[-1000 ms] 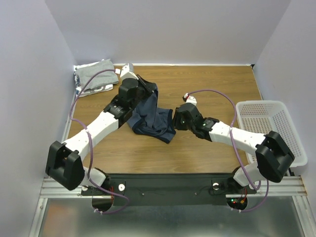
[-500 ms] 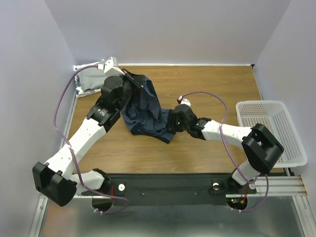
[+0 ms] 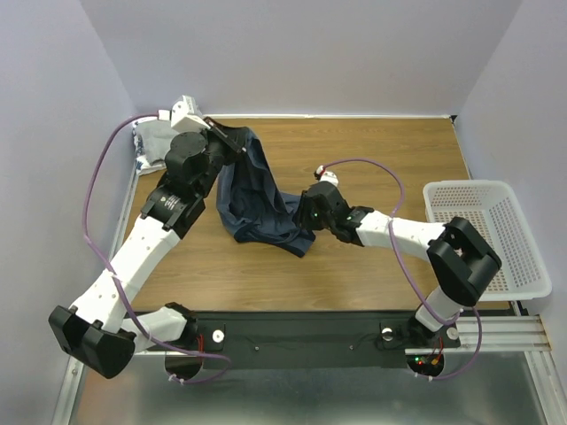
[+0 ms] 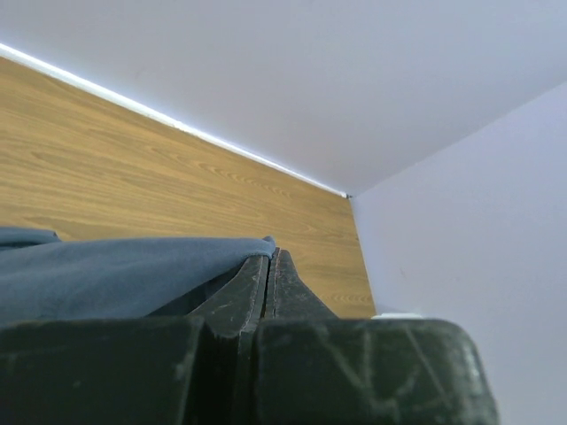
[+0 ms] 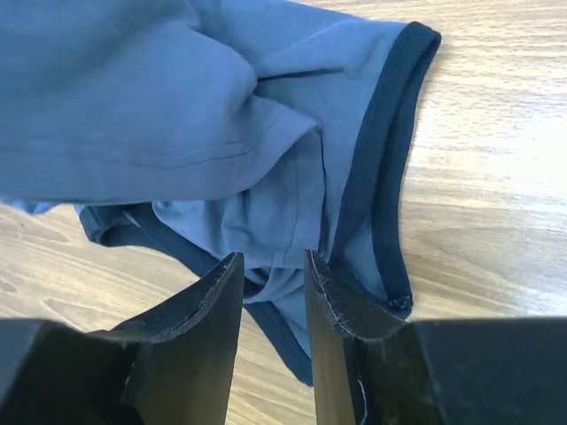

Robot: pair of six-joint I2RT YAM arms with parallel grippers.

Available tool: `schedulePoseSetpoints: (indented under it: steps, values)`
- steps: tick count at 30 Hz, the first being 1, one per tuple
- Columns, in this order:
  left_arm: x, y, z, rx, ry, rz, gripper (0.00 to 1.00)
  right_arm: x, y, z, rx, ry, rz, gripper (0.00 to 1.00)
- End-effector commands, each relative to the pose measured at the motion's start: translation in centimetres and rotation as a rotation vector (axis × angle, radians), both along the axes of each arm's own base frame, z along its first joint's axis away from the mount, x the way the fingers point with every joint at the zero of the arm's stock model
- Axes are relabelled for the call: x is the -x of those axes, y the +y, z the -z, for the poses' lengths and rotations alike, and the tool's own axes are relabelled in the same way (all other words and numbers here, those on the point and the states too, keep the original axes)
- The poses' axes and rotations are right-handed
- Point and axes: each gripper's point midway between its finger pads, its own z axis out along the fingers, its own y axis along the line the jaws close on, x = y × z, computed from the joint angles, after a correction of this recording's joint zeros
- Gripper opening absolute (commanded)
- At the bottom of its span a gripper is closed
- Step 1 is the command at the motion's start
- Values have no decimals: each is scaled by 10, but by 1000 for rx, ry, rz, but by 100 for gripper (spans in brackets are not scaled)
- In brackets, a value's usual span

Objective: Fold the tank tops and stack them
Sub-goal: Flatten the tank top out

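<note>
L gripper (image 4: pixel 270 258): jaws pressed together, pinching an edge of the slate-blue tank top (image 3: pixel 259 199); cloth comes out right at the tips in the wrist view. It's held up toward the far-left of the table (image 3: pixel 390 159), so the top hangs from the pinch as a slanted sheet down to a bunched heap mid-table. R gripper (image 5: pixel 271 266): jaws a little apart, nothing clamped as far as shows. Its tips sit over crumpled cloth just beside the dark trim (image 5: pixel 376 150), at the heap's right edge. Far-left corner: light grey tank top (image 3: pixel 151 146), mostly hidden behind the L arm; patterned one can't be made out. Well apart on the right: white basket (image 3: pixel 483 221).

Step, prob: spreading the blue top flat before folding. To do it well, R should close on a trim edge or hem, not loose mid-fabric, then both pull apart w/ even tension so the layers untwist. L pinch looks shallow, so pull slow or it may slip. Keep the cloth off the grey top.
</note>
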Motion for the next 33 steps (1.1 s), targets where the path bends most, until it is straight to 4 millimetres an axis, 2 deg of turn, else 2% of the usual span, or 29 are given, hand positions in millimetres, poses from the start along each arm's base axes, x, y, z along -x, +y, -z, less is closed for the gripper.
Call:
schedulePoseSetpoints:
  steps: [1,6,12,26,28,33]
  values:
    - [15,20,-70,56,-160,-33,0,-15,12,-14,-51,-40,17,39]
    - [16,23,-76,53,-169,-35,0,-11,16,2,-52,6,11,39]
    - [16,23,-74,56,-167,-33,0,-11,20,14,-51,40,10,43]
    - [16,25,-69,53,-162,-30,0,-14,22,28,-47,69,38,41]
    - [16,25,-69,53,-162,-30,0,-13,21,29,-48,75,42,37]
    - [17,26,-71,53,-165,-35,0,-12,18,22,-54,61,46,14]
